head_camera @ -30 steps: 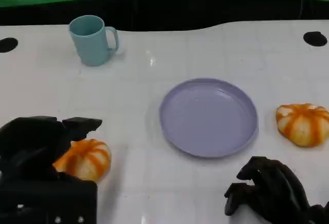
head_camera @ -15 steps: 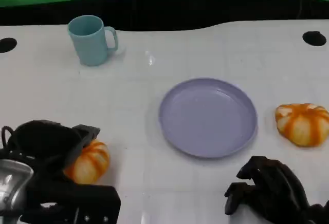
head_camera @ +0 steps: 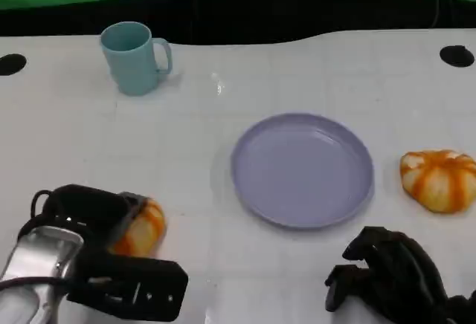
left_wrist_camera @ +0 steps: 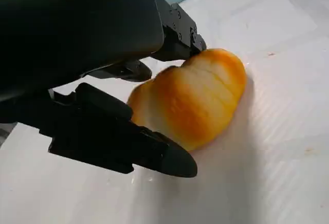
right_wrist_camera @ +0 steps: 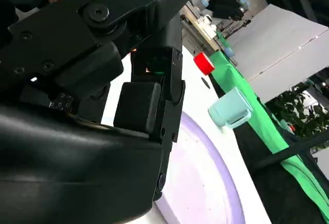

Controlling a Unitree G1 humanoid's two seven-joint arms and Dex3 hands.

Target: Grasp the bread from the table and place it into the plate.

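silver forearm [head_camera: 33, 261], black fingers [left_wrist_camera: 123, 142] (screwed shell)

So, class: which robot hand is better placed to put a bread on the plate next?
The left robot hand: its fingers already flank one bread. The right robot hand rests curled, holding nothing, apart from the other bread.

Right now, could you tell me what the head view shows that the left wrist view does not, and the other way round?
The head view alone shows the purple plate in the middle of the table, a second bread to its right, the right hand near the table's front edge, and the whole blue mug at the back left. The left wrist view alone shows, close up, the fingers on either side of the bread, which lies on the table. Both show that bread, the left hand and the white table.
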